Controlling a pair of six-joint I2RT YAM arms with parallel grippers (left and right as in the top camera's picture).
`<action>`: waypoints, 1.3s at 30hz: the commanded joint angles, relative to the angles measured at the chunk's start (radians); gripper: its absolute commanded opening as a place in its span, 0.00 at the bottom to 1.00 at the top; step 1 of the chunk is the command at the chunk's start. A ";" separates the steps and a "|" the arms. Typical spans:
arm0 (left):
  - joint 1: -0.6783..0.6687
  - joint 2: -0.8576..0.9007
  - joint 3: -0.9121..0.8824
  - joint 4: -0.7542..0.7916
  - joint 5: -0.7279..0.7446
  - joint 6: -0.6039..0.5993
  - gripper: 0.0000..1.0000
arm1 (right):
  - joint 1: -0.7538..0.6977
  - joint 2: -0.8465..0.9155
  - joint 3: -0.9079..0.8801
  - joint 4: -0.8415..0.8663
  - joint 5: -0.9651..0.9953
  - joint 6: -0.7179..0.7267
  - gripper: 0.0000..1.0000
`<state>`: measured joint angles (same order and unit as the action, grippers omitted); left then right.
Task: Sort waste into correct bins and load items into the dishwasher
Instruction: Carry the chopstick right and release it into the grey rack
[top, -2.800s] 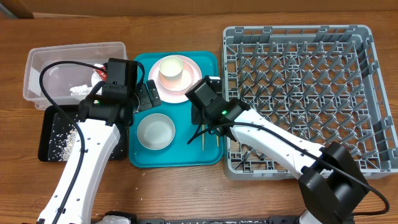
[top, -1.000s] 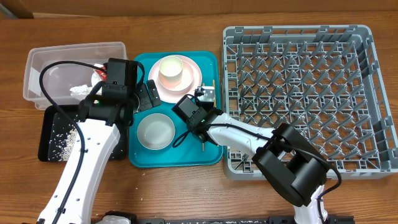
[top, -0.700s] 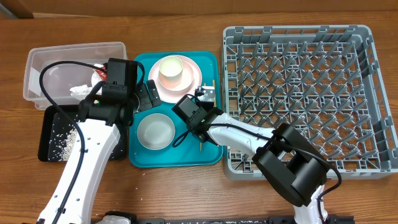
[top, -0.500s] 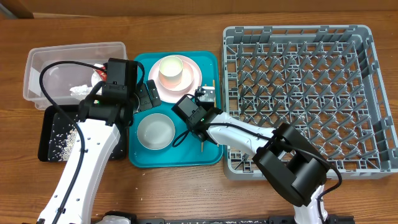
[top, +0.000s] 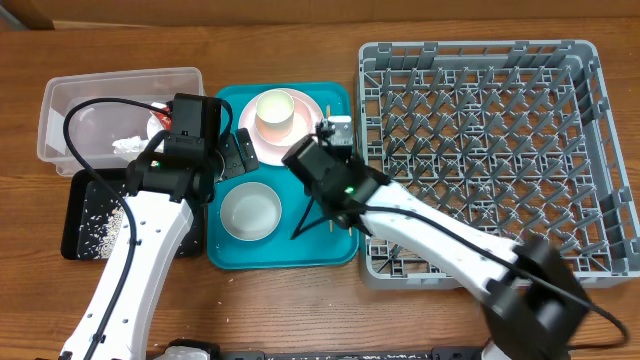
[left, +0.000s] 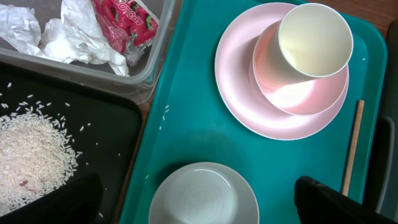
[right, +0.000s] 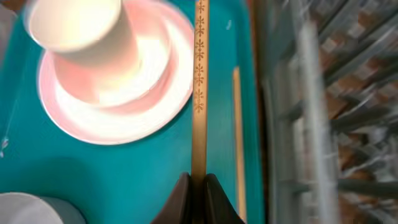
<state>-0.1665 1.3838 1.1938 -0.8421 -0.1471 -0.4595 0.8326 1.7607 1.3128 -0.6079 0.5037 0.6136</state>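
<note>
Surface: a brown wood-grain table (top: 300, 310); no more of the room shows.

On it, left to right: a clear tub (top: 60, 95) holding the napkin (left: 74, 37) and red wrapper (left: 124, 22); just in front of it, a black tray (left: 93, 124) with rice (left: 31, 149); a teal tray (left: 186, 93); the grey dish rack (top: 470, 48).

The teal tray carries the pink plate (left: 242, 106) with the pink bowl (left: 292, 93) on it, the white cup (left: 314, 37) in that bowl, and the white bowl (top: 250, 212) nearer the robot.

Right gripper (right: 198, 186): fingers pressed together on 1 patterned chopstick (right: 199, 93). Its long axis runs straight out from the fingertips, along the teal tray's rack side, and it passes beside the plate's rim. Whether it touches the tray cannot be told.

The second chopstick (right: 237, 137) lies flat on the teal tray, just beside the first and parallel to it, on the rack side.

Left gripper (left: 198, 186): fingers spread wide over the teal tray, holding nothing.
</note>
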 joint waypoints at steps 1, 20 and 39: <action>0.001 -0.010 0.012 0.002 -0.010 0.022 1.00 | -0.004 -0.076 0.024 -0.037 0.148 -0.082 0.04; 0.001 -0.010 0.012 0.002 -0.010 0.022 1.00 | -0.170 -0.098 0.022 -0.192 0.085 -0.155 0.04; 0.001 -0.010 0.012 0.002 -0.010 0.022 1.00 | -0.218 -0.096 0.016 -0.206 -0.011 -0.177 0.04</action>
<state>-0.1665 1.3838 1.1938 -0.8421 -0.1467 -0.4595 0.6212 1.6814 1.3151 -0.8150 0.5003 0.4431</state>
